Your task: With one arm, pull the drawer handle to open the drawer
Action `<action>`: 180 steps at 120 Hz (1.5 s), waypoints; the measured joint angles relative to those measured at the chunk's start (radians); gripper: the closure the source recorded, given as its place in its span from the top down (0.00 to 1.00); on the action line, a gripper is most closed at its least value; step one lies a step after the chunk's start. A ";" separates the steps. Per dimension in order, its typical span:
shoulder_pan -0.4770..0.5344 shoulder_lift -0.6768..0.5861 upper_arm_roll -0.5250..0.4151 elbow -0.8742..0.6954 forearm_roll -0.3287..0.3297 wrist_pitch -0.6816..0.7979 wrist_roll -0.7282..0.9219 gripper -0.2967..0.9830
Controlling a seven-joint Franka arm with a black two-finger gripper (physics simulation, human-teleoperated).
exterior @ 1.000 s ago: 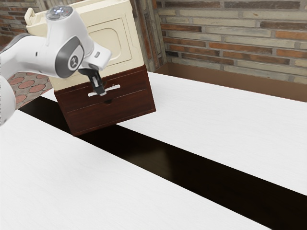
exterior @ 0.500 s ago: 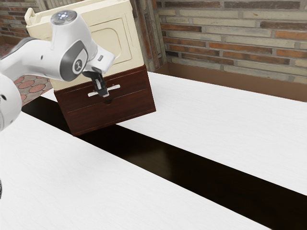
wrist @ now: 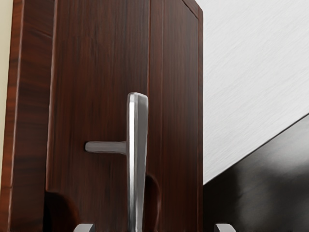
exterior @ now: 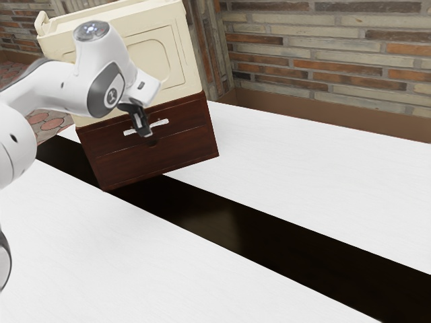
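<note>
My gripper (exterior: 145,132) is at the upper drawer front (exterior: 110,142) of the dark wooden cabinet, over the middle of the silver bar handle (exterior: 161,122) in the exterior view. Both ends of the bar stick out past it. Two fingertips of the gripper (wrist: 154,227) stand wide apart in the wrist view, with the handle (wrist: 137,150) running down between them and touching neither that I can see. The upper drawer front looks flush with the cabinet.
A cream box-like body (exterior: 180,74) rests on the wooden cabinet. The white table (exterior: 303,175) has a dark strip (exterior: 269,235) running across it. Behind stands a brick wall (exterior: 323,60).
Over the last second my hand has shifted slightly toward the exterior view's right and lower in that view. The arm has followed; the drawer and handle have not visibly moved.
</note>
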 joint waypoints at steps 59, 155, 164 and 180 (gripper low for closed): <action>0.005 0.016 0.000 -0.006 -0.004 0.013 0.014 0.35; -0.016 -0.114 -0.024 -0.171 -0.012 -0.001 0.023 0.24; -0.019 -0.135 -0.026 -0.197 -0.013 -0.001 0.023 0.24; -0.024 -0.166 -0.026 -0.237 -0.013 -0.001 0.023 0.24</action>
